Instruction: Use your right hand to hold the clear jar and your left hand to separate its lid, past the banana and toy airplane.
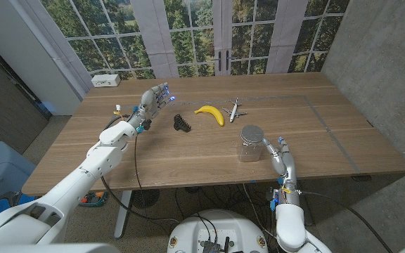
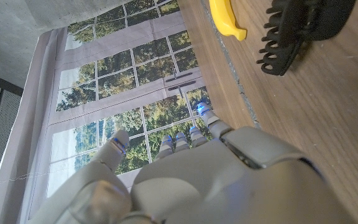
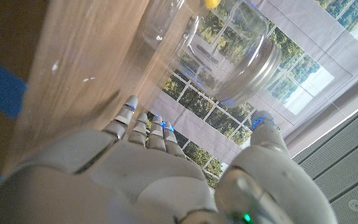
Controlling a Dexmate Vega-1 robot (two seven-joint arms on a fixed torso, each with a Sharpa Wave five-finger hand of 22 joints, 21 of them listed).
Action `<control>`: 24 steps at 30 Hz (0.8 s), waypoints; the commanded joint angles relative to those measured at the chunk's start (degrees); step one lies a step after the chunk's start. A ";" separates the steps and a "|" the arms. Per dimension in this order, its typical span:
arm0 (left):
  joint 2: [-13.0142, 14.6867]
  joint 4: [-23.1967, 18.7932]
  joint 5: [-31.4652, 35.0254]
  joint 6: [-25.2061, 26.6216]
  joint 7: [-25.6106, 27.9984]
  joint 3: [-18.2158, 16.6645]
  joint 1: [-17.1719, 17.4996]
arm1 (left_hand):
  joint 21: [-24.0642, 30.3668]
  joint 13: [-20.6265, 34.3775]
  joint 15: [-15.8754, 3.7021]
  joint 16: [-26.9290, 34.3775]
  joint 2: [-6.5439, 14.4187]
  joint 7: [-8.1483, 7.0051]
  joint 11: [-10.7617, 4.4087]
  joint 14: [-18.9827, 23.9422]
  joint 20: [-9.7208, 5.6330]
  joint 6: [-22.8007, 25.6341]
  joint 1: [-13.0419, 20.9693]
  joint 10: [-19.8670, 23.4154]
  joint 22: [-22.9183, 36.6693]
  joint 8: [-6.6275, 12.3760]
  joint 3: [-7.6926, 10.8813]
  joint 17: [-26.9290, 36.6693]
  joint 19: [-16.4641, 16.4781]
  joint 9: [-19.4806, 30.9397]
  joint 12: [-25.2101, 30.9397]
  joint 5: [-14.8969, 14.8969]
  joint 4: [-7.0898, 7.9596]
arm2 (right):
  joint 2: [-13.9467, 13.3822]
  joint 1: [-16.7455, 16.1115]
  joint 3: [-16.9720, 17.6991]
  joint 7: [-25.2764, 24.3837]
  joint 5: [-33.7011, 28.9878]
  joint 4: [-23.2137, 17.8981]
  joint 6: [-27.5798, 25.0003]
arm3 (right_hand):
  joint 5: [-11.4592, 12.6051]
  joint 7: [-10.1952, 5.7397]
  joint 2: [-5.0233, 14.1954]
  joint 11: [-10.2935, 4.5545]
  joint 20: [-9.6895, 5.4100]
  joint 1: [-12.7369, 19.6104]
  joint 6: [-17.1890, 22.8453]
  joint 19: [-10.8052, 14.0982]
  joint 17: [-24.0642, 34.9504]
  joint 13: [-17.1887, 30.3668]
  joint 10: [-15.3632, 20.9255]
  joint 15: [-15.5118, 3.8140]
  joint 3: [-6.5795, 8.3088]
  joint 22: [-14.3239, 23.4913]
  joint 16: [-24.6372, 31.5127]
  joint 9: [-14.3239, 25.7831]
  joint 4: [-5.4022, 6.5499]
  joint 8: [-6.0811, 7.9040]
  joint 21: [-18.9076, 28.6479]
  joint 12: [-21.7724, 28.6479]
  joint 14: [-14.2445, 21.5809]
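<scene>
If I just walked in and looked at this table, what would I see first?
Probably the bright yellow banana in the middle of the wooden table, with a little toy airplane just to its right and a black hair clip to its left. Nearer the robot stands a clear jar with its lid on, and the right hand is open right beside it. The left hand hangs open over the far left of the table.

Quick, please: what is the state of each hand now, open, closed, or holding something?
Left hand: open, holding nothing, near the black hair clip.
Right hand: open beside the clear jar, not gripping it yet.
</scene>
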 commanded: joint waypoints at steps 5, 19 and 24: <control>-0.16 2.16 -0.56 0.00 -2.19 -0.09 -1.34 | -0.19 0.32 -2.01 0.18 2.34 0.51 0.15 0.35 -2.17 -0.17 -0.56 -0.14 0.16 0.26 0.14 0.13 0.37 0.19 0.46 -0.06 -0.24 | 0.04 2.30 -5.29 -5.04 -6.53 -0.43 -8.41 | 0.74 -0.11 -2.32 -1.00 0.07 0.19 -2.75 -1.82 0.54 0.48 -2.90 -0.69 -2.63 0.27 -0.13 0.30 -0.28 0.25 -1.61 -0.04 -3.01; -0.48 3.97 -0.70 0.21 -3.67 0.09 -2.64 | -0.41 0.32 -1.84 0.18 2.39 0.65 0.21 0.38 -2.10 -0.20 -0.64 -0.10 0.17 0.27 0.10 0.15 0.53 0.20 0.48 -0.06 -0.27 | 0.85 4.43 -9.42 -8.53 -10.50 -1.83 -19.74 | 1.90 0.08 -1.92 -0.29 0.94 4.30 -6.02 -3.81 0.76 0.88 -7.30 0.11 -5.09 0.38 -0.01 0.42 -0.80 0.55 -3.98 0.15 -6.27; -0.59 4.43 -0.78 0.44 -3.86 0.14 -2.84 | -0.48 0.32 -1.81 0.18 2.41 0.67 0.25 0.39 -2.10 -0.19 -0.66 -0.07 0.18 0.28 0.09 0.15 0.57 0.20 0.49 -0.05 -0.27 | 0.66 5.12 -10.64 -8.40 -10.02 -2.04 -21.68 | 2.14 0.48 -1.92 0.31 1.27 5.03 -6.90 -4.56 0.87 1.00 -8.50 0.23 -5.85 0.40 0.11 0.46 -0.68 0.57 -4.68 0.18 -6.94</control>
